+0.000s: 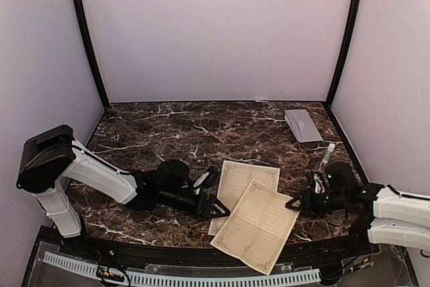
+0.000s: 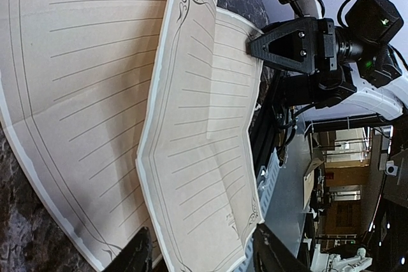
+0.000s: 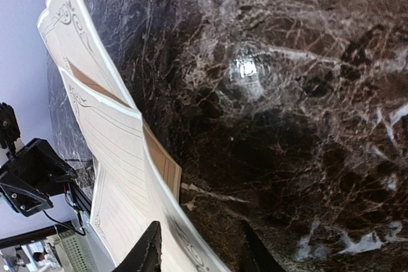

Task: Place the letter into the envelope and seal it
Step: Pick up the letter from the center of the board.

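Your left pincer (image 2: 201, 250) straddles the letter's (image 2: 197, 132) edge, jaws apart. Your right pincer (image 3: 197, 250) straddles the opposite edge, also apart.

Table: I see dark marble with white veins (image 1: 168, 126).
Letter: two cream sheets (image 1: 259, 223). The far one lies on the table and the near one overlaps it, its corner past the front edge.
Envelope: flat (image 1: 303, 125), well beyond the letter, to its right.
Tube: small, white-capped (image 1: 328, 153), between letter and envelope.
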Available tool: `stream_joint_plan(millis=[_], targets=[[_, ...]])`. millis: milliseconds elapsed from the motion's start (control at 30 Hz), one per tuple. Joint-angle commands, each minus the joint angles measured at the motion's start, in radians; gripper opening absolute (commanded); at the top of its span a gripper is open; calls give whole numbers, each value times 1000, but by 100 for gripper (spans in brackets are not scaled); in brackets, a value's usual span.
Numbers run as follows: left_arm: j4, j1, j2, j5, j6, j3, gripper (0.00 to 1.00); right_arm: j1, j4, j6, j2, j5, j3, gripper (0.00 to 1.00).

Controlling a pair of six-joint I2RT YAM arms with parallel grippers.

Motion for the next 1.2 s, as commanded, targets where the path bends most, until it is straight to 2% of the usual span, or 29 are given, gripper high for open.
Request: stream_joint_plan(millis=[0, 133, 333, 467, 667, 900, 1067, 1167], targets=[[20, -4, -43, -14, -2, -3, 52, -3, 112, 18, -7, -41, -30, 29], [20, -4, -63, -27, -4, -10, 52, -4, 164, 39, -52, -60, -39, 0], [32, -2, -162, -116, 16, -28, 54, -4, 262, 29, -168, -97, -22, 0], [-23, 11, -252, -147, 52, -5, 55, -4, 316, -19, -199, -129, 41, 0], [-65, 53, -361, -141, 99, 4, 58, -4, 322, -160, -56, -232, 236, 0], [-136, 104, -478, -144, 178, 7, 62, 0, 349, -241, 118, -426, 477, 0], [-146, 138, -551, -183, 235, -27, 74, 6, 370, -262, 177, -543, 594, 0], [-138, 163, -567, -161, 252, -27, 77, 12, 383, -264, 196, -609, 644, 0]])
